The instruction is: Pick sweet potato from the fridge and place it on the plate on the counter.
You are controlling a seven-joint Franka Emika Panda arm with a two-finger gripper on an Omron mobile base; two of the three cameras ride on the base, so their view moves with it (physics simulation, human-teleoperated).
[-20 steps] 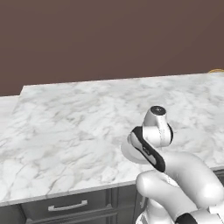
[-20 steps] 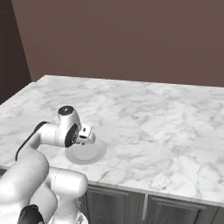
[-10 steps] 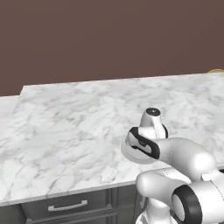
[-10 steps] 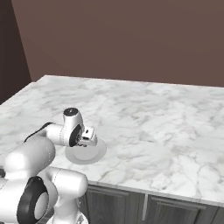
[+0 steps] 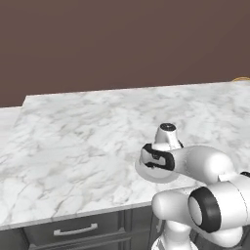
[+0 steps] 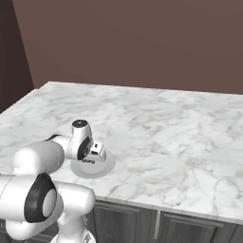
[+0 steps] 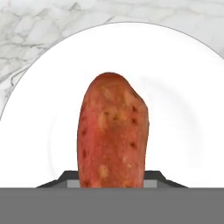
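hand view: sweet potato [image 7: 113, 135] lengthwise along claw axis

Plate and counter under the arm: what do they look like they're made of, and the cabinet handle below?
The plate looks like glazed white ceramic: smooth, uniform, no pattern; plastic is possible. The counter looks like polished marble: white with grey veining. The cabinet handle looks like brushed metal: a silver bar against dark grey fronts.

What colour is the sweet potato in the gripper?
Reddish-orange with small dark specks; the sweet potato shows best in the hand view, over the white plate.
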